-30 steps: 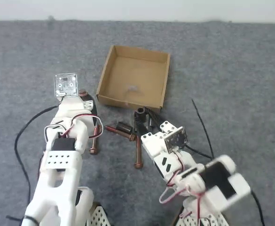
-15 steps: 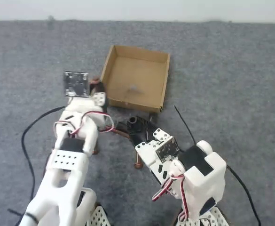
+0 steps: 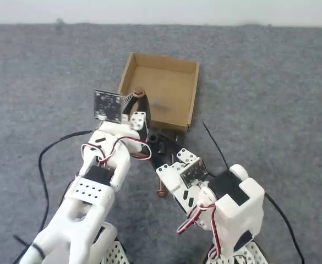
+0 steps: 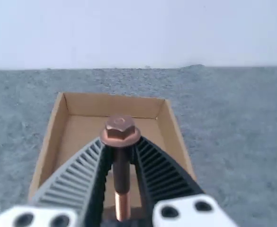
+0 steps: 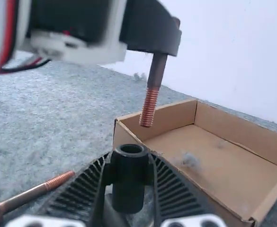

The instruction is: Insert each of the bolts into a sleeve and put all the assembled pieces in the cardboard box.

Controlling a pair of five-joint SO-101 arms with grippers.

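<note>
Grey carpet [image 3: 271,82] covered the whole table & ran up to a white wall strip [image 3: 161,11] at the far edge, w/ its widest stretches to either side of the cardboard box [image 3: 194,99]. The box sat open-topped near the middle, its near wall just beyond both grippers. The left arm [image 3: 94,187] & right arm [image 3: 232,212] stood side by side at the near edge, w/ little gap btwn their front ends by that wall. A black cable [image 3: 214,142] lay on the carpet beside the right arm. The left gripper [image 4: 121,150] was pinching a copper-coloured bolt [image 4: 120,130] by the shank just under its head. The bolt was upright, head up, raised over the box's near wall. The right gripper [image 5: 129,161] was clamped on a black sleeve [image 5: 128,187], upright w/ its open end up & lower than the bolt. In the right wrist view the bolt's threaded tip hung above the sleeve's mouth, apart from it, not inside & a bit off to one side. A loose bolt [image 5: 31,190] lay flat on the carpet near the right gripper.
</note>
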